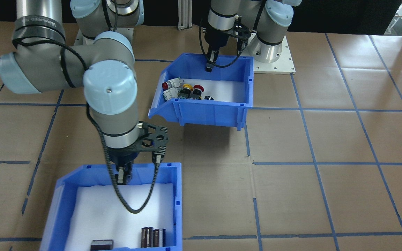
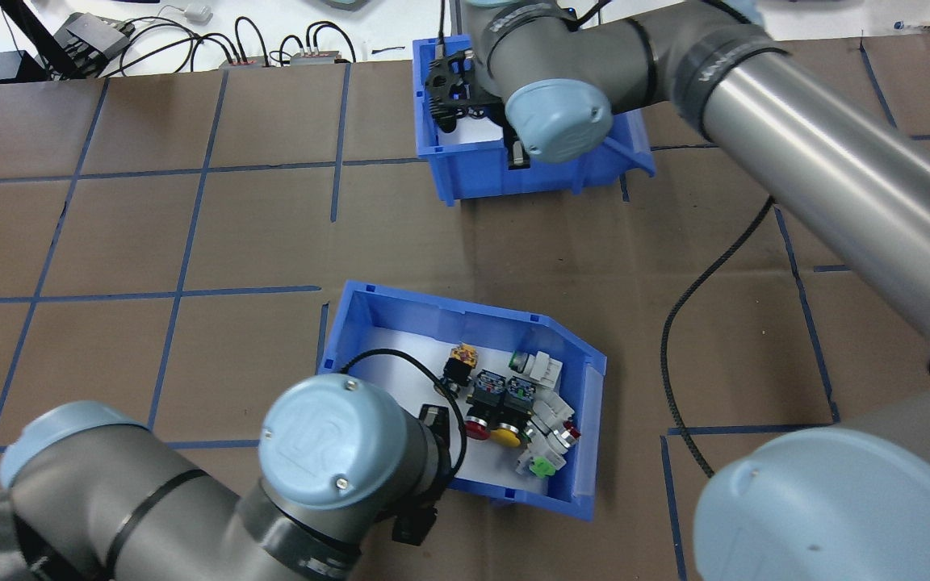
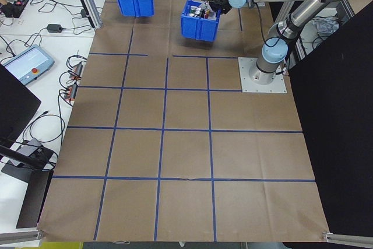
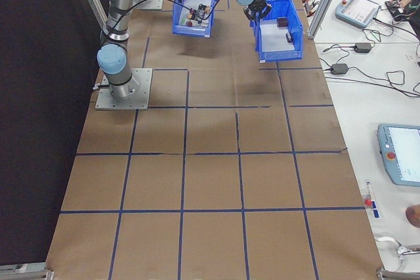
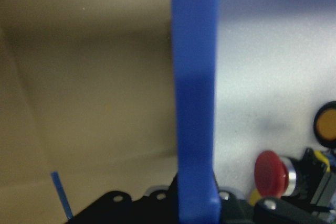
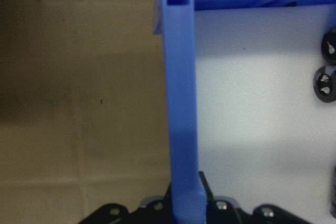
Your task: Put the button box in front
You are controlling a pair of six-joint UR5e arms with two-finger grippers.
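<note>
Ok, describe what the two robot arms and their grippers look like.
Both arms are silver-grey metal tubes with pale blue caps on the joints. A black cable loops down each to the wrist. The left gripper and right gripper are black, each under a black perforated bracket.

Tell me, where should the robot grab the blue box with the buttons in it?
Best on the button box's back wall, from above, one finger inside and one outside. That wall is thin and upright with an open top, and the buttons lie away from it. The left tool is placed that way.
</note>
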